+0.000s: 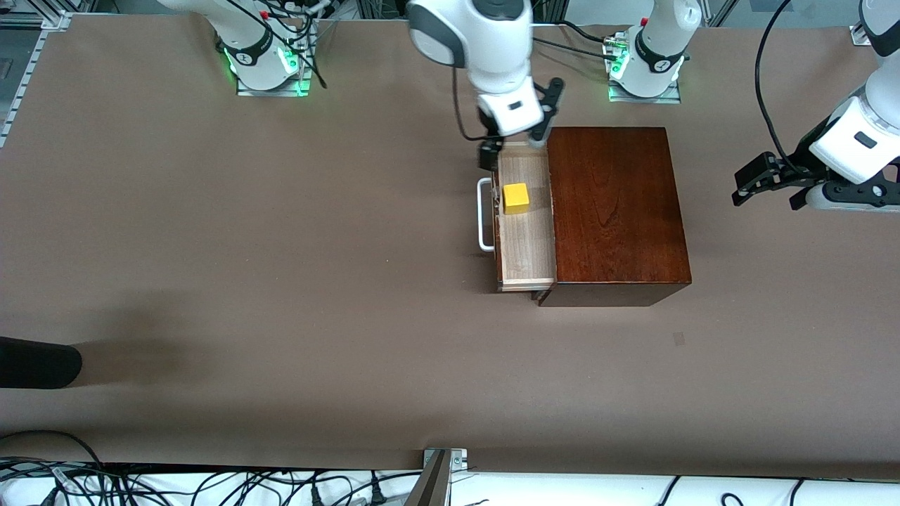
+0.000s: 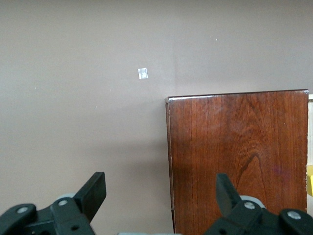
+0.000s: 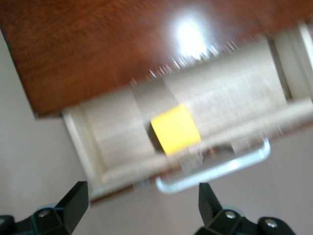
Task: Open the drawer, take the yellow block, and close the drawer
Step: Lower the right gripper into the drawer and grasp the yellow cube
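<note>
Both black fingers of the right gripper point(image 1: 515, 145) stand released, with a wide gap between them, over the pulled-out drawer point(image 1: 524, 242) at its end nearer the robots' bases, upper centre of the front view. In the right wrist view both of its fingertips point(image 3: 78, 196) sit at the lower edge of the frame, the yellow block point(image 3: 175, 129) showing in the gap above them. That block point(image 1: 516, 198) is a small bright cube with plain smooth faces; it rests on the drawer's pale, fine-grained wooden floor, close to the drawer's front wall and in the half of the drawer farther from the front camera. A white U-shaped bar handle point(image 1: 483, 214) juts from the drawer front. The drawer slides out of a dark reddish-brown wooden box point(image 1: 615, 207), glossy on top with visible grain and a bright glare spot in the right wrist view.

Spread fingers likewise mark the left gripper point(image 1: 766, 188), which grasps nothing; it waits over bare table at the right edge of the front view, well apart from the box. Its wrist view shows the box's top point(image 2: 239, 156) and a small pale square patch point(image 2: 143, 73) on the matte brown table point(image 1: 281, 281). A dark rounded object point(image 1: 35, 362) enters at the front view's lower left edge.
</note>
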Motion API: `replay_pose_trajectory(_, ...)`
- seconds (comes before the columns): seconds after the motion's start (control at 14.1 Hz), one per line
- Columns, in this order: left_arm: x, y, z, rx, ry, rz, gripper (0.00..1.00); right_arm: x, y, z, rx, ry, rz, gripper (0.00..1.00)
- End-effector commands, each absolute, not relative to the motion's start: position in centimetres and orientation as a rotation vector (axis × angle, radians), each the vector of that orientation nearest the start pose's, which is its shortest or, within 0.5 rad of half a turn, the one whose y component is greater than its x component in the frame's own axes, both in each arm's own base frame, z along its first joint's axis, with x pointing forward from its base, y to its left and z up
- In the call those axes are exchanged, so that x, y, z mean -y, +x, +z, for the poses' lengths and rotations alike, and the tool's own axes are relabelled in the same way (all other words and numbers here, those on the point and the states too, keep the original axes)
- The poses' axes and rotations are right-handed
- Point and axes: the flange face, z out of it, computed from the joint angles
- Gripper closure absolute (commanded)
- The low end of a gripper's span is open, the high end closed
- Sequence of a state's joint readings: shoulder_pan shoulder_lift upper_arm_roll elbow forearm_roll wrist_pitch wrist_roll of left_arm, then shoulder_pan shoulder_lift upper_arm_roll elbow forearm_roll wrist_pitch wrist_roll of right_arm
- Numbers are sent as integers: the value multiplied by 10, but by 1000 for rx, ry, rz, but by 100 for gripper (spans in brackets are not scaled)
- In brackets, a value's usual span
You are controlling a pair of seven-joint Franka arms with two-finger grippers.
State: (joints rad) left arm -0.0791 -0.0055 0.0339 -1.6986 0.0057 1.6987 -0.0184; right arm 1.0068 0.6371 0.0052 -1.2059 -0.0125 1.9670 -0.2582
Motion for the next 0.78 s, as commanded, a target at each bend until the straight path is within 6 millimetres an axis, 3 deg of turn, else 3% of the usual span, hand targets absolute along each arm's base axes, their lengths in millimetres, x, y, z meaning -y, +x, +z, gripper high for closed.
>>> replay_pose_trajectory(0.0,25,557,584,-75,-3138,0,0,-661,397,392,2051,-2381,-260,0)
replay_pose_trajectory(0.71,28,556,584,-80,-3139,0,0,-655,421,345,2297,-2229,-261,0)
